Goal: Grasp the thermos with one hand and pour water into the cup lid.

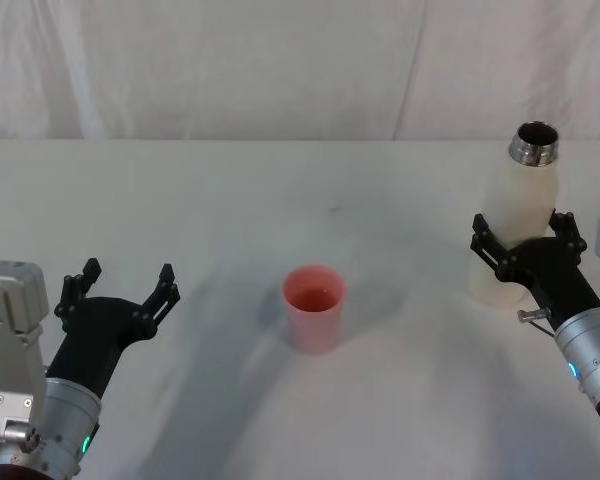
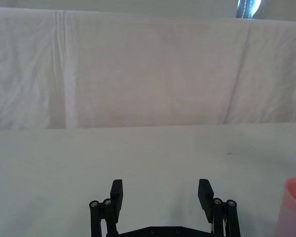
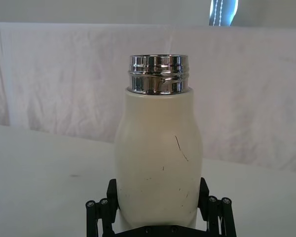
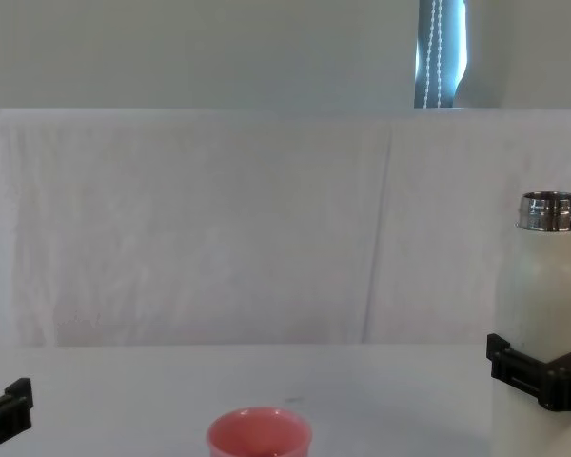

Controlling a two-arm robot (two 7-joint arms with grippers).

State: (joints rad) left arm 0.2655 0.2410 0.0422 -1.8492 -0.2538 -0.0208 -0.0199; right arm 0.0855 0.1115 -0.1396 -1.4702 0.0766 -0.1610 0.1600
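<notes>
The grasping step looks done: the right hand (image 1: 525, 245) is clamped around the lower body of the thermos (image 1: 520, 215), which stands upright, uncapped, at about 3 o'clock on the worktop (image 1: 280, 200). The cup lid sits near the centre, well apart from the bottle at its 8 o'clock side. No water is flowing. Next, I judge, the bottle must be lifted, carried over the pink rim and tilted gently. The left hand (image 1: 120, 285) rests at 8 o'clock, spread wide and empty. Nothing stands between bottle and cup lid.
</notes>
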